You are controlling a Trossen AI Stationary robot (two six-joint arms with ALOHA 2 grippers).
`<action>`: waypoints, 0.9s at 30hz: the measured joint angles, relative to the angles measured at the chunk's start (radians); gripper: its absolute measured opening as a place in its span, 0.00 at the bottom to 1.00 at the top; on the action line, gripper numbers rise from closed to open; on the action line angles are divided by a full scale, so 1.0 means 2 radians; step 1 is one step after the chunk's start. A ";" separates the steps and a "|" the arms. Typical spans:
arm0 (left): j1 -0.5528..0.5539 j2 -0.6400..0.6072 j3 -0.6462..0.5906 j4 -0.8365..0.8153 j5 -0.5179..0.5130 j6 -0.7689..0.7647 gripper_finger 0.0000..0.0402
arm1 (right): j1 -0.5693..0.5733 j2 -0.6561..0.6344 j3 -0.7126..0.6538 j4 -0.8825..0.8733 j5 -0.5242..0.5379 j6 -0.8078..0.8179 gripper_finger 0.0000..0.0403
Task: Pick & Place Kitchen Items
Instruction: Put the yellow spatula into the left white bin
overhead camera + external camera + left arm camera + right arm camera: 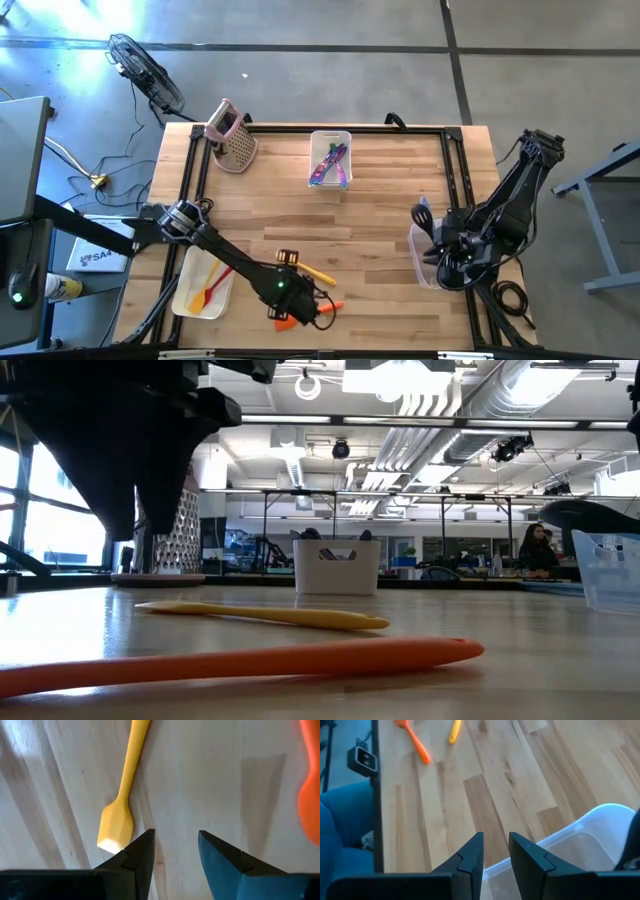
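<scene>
- An orange utensil (250, 660), long and slim with a rounded end, is being seen lying flat on the wooden table (380, 220) at its near edge, closest to the low camera
- A yellow spatula (270, 616), slim-handled with a flat squared blade, is being shown lying just behind it, apart from it; in the left wrist view the yellow spatula (122, 795) is lying just beside one dark finger
- The left gripper (175, 845) is being held low over the bare wood between these two utensils, its fingers (142, 847) parted with a clear gap, nothing being gripped and nothing being touched
- A white tray (190, 300) at the near left corner is being seen holding a red and a yellow utensil
- The right gripper (496, 851) is being held above the rim of a clear bin (420, 262) at the right edge, the fingers set a narrow gap apart and empty; a dark utensil (424, 218) is sticking out of that bin
- A white bin (330, 138) at the far edge is being seen holding purple and blue utensils (330, 165)
- A pink grater (232, 140) is being seen standing at the far left corner
</scene>
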 joint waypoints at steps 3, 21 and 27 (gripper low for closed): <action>0.000 0.000 0.000 0.013 -0.012 0.004 0.37 | 0.000 0.000 0.000 0.002 0.000 0.000 0.21; 0.000 0.000 0.000 0.006 -0.067 -0.026 0.89 | 0.003 0.001 0.000 0.067 0.024 -0.008 0.21; 0.001 0.000 0.000 -0.004 -0.093 -0.037 0.92 | 0.005 0.017 0.000 0.155 0.046 -0.089 0.21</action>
